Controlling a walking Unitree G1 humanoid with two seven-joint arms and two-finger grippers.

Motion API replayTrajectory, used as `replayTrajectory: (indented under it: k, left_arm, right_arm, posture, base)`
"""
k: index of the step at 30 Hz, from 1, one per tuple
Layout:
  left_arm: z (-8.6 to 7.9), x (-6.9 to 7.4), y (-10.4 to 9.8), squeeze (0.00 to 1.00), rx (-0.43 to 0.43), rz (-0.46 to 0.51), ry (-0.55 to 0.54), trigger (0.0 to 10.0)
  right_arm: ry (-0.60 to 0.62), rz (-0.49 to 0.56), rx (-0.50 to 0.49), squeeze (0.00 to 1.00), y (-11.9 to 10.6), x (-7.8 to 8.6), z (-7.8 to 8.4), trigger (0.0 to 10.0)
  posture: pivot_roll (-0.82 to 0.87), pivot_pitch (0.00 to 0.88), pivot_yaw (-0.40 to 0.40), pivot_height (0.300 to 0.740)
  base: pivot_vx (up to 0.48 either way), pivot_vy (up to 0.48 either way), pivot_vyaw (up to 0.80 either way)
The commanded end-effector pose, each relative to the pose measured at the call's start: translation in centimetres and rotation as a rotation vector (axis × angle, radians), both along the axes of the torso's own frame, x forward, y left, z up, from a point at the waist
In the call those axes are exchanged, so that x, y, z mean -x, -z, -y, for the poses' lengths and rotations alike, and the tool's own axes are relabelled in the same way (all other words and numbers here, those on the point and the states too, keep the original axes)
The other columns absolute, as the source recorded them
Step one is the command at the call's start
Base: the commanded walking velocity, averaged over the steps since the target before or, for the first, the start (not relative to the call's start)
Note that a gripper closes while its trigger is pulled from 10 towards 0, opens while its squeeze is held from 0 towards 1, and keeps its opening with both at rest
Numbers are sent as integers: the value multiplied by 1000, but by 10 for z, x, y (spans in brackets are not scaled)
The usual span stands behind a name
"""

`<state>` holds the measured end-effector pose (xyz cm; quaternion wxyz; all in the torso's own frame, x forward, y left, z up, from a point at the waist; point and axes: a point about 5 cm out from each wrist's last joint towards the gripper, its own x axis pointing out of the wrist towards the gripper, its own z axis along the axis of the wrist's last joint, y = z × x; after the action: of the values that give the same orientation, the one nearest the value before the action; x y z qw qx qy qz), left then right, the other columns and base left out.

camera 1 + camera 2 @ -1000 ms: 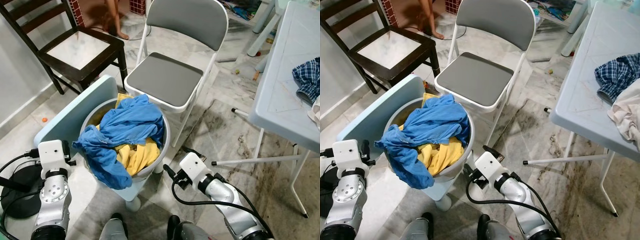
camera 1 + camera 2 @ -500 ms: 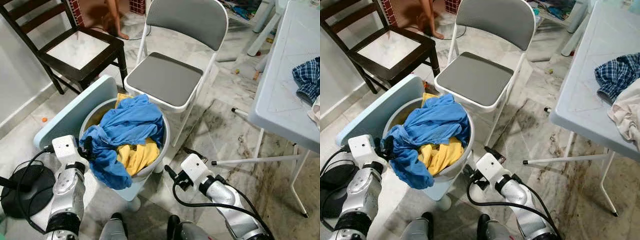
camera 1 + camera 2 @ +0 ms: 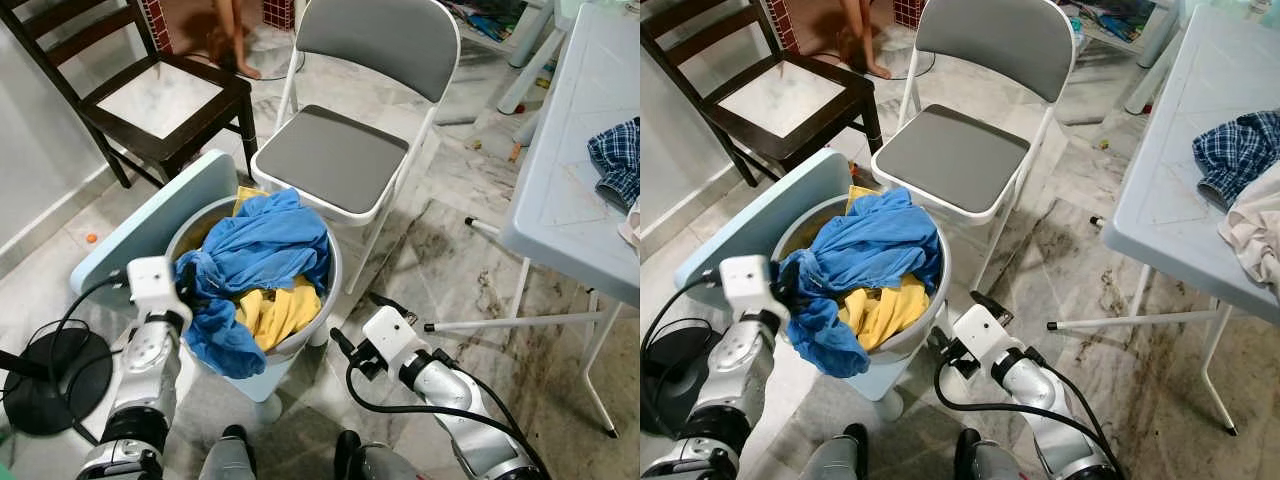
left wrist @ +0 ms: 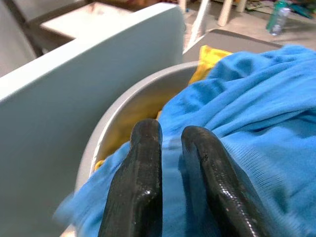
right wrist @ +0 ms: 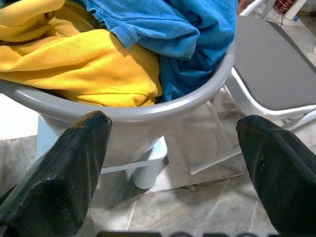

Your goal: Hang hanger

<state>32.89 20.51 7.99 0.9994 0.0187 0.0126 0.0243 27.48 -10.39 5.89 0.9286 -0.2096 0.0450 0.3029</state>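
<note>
Left end effector [image 4: 170,143] pinches blue garment [image 3: 262,245] in basin [image 3: 325,300].

Marble-patterned floor [image 3: 455,250], stained dark toward the right. Standing on it: a dark wooden chair [image 3: 150,95] at far left; a white folding chair [image 3: 345,150] with grey seat at centre; a pale blue stool [image 3: 150,225] near left, carrying a grey basin [image 3: 325,290] heaped with blue cloth [image 3: 255,245] and yellow cloth [image 3: 270,310]; a black round base [image 3: 40,375] with cables at near left. At right, a pale blue surface [image 3: 570,200] on white legs bears a plaid garment [image 3: 1235,155] and a cream cloth [image 3: 1255,235].
</note>
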Motion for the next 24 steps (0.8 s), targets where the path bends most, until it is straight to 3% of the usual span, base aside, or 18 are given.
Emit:
replayTrajectory:
  k: [1,7,12,13,14,15,16,17,18,24]
  left_arm:
    - [13,0,-5,0,-82,43,50,0]
    - [34,0,-3,0,-89,47,119,0]
    - [35,1,-6,0,-134,68,92,0]
    - [32,2,-10,0,-153,93,66,4471]
    - [32,2,-10,0,-153,93,66,4471]
    - [21,5,-16,0,-187,118,-32,10000]
    - [15,7,-16,0,-166,117,-88,10000]
    - [13,9,-15,78,-150,108,-102,10000]
    - [11,10,-13,1000,-134,97,-126,10000]
    - [16,13,-4,1000,-40,55,-116,10000]
  right_arm:
    - [18,-6,5,0,2,2,3,10000]
    - [16,-4,6,0,1,1,2,10000]
    - [18,-3,9,0,1,1,4,10000]
    - [20,-2,9,0,1,1,4,10000]
    - [20,-2,9,0,1,1,4,10000]
    - [22,-4,10,0,1,1,5,10000]
    - [22,-4,11,0,1,1,5,10000]
    - [22,-5,11,0,1,1,5,10000]
    - [21,-6,12,0,2,2,5,10000]
    - [15,-7,11,0,2,0,2,10000]
  posture:
    - [155,266,-48,740]
    - [156,266,-49,740]
    - [148,266,-50,740]
    - [149,266,-51,740]
    - [149,266,-51,740]
    - [151,265,-51,740]
    - [151,265,-51,740]
    - [153,265,-51,740]
    - [155,265,-51,740]
    - [162,263,-53,740]
  base:
    - [0,0,0]
    - [0,0,0]
    - [0,0,0]
    - [0,0,0]
    - [0,0,0]
    - [0,0,0]
    - [0,0,0]
    - [0,0,0]
    - [0,0,0]
    - [0,0,0]
